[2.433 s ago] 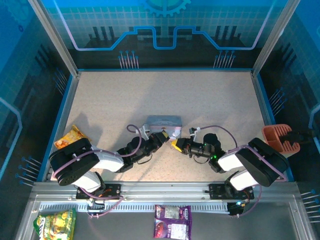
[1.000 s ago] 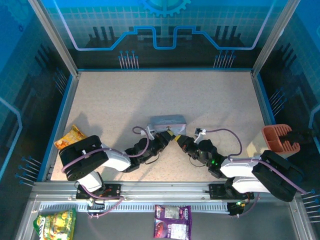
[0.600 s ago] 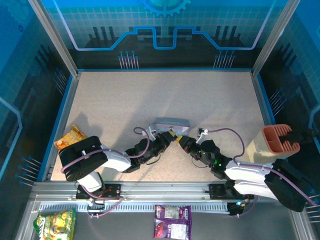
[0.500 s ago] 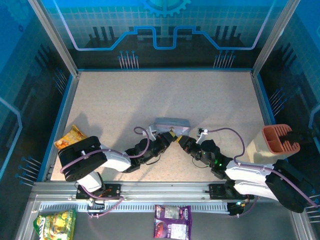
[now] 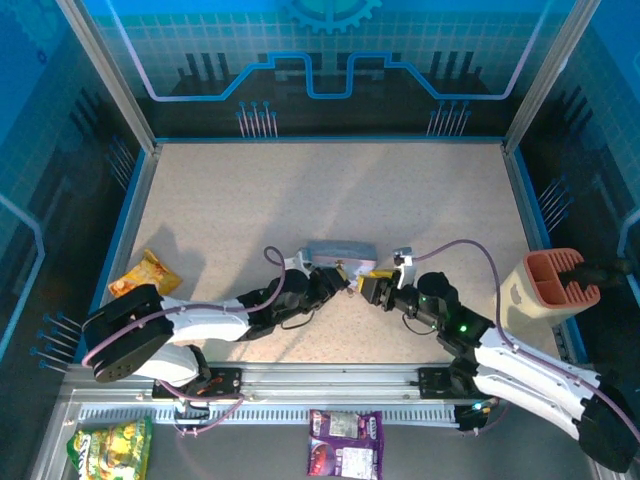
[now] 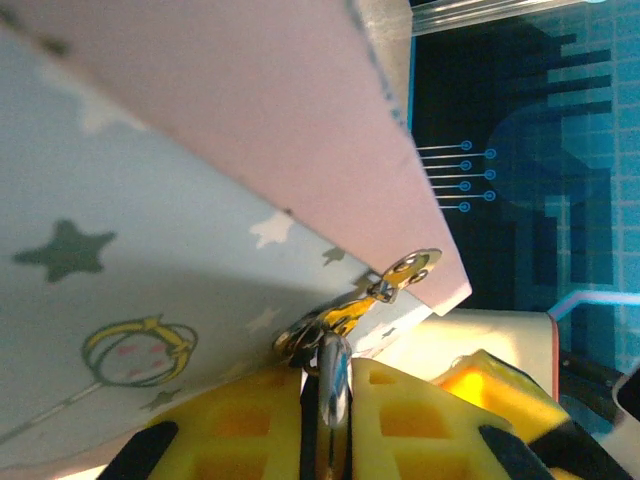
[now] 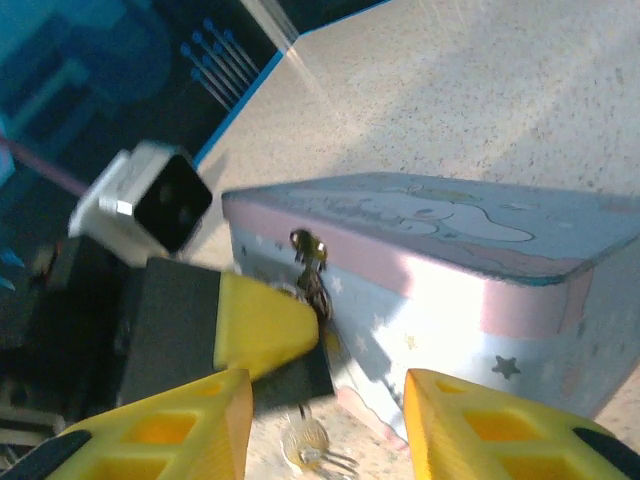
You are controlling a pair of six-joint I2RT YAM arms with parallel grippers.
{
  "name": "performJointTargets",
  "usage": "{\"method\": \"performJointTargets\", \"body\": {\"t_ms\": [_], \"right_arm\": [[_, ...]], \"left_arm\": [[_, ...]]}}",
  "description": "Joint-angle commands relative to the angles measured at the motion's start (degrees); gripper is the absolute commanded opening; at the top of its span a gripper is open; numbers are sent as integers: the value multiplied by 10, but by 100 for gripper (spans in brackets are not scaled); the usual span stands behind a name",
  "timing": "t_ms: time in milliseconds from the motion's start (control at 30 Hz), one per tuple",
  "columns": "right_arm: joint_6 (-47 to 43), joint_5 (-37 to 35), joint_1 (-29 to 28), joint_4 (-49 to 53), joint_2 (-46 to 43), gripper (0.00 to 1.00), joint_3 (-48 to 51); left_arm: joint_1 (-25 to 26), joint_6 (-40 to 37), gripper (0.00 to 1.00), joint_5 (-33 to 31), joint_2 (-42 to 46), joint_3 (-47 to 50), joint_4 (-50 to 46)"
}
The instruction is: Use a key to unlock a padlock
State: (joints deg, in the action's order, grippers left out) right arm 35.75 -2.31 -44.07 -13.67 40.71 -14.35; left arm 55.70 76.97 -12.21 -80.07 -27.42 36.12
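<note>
Your left gripper (image 6: 326, 400) pinches the padlock (image 6: 334, 362) at the front of the tin (image 7: 470, 280); your right gripper (image 7: 328, 392) stands open, empty — key (image 7: 305, 440) just below it; unlocking looks unfinished.

Your tin (image 5: 340, 250) sits mid-table, toward the near edge. The padlock (image 6: 333, 370) hangs on its near wall, between the fingers of the left gripper (image 5: 343, 277), just near-left of the tin. Just right of that is the right gripper (image 5: 363, 284), apart from the tin. The snack bag (image 5: 145, 273) lies well left, and the container (image 5: 553, 281) is at the right edge.
</note>
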Motion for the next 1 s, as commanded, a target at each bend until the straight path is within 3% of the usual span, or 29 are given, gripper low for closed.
{"method": "performJointTargets", "body": {"t_ms": [0,167,267,400,700,967], "right_arm": [[-188,-28,-38,51,-17,42,0],[-327,-108,-126,-48,-27,42,51],[-365,-105,-146,-110,-9,42,70],[-412,-160,-179,-200,55,41,86],[-447,-252,-212,-346,185,35,75],[-442,-252,-213,-376,250,33,65]], "left_arm": [[-12,-24,0,13,28,-26,-63],[-22,-21,0,27,40,-26,-86],[-25,-17,0,41,42,-22,-77],[-26,-20,0,46,52,-25,-97],[-26,-18,0,47,64,-13,-100],[-26,-19,0,48,68,-11,-98]]}}
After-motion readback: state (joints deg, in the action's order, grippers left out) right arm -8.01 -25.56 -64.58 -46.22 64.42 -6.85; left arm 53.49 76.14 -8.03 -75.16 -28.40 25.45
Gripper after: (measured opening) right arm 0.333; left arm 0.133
